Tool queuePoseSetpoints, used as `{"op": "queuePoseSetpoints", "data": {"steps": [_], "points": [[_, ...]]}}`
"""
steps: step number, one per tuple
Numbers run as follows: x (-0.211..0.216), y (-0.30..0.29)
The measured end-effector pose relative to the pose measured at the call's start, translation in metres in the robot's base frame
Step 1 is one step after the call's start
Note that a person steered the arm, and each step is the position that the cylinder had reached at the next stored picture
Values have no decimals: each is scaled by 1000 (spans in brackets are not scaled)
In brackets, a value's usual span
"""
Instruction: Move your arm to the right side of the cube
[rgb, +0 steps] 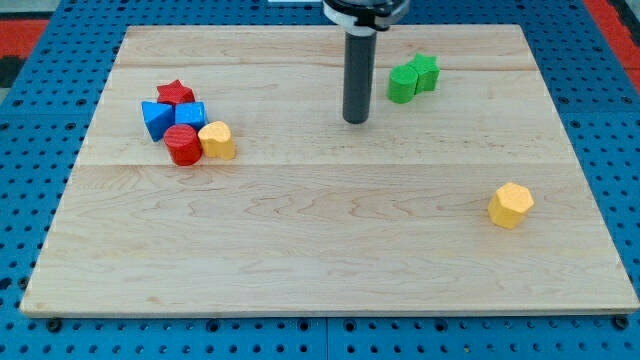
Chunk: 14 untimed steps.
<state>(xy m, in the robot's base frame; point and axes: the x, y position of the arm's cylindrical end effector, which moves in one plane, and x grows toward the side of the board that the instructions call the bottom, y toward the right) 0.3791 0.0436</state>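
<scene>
while my tip (356, 121) sits bare, gripping nothing, just at eight o'clock of the green blocks (404, 84), the blue cube (190, 115) waits far off at nine o'clock, hemmed in. risk: overshooting into the yellow block (217, 140) beside it. the wooden board (330, 260) offers wide open room.

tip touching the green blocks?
No. My tip stands on bare wood to the view's left of the green blocks, with a clear gap between them.
</scene>
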Motion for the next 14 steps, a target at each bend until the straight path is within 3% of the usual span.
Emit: {"op": "queuePoseSetpoints", "data": {"steps": [2,4,5,6,8,10,11,12,13,14], "points": [[5,-88],[-5,-104],[-36,-145],[-35,-155],[-17,-96],[18,-96],[19,-97],[-18,-110],[-27,-147],[-17,-118]]}}
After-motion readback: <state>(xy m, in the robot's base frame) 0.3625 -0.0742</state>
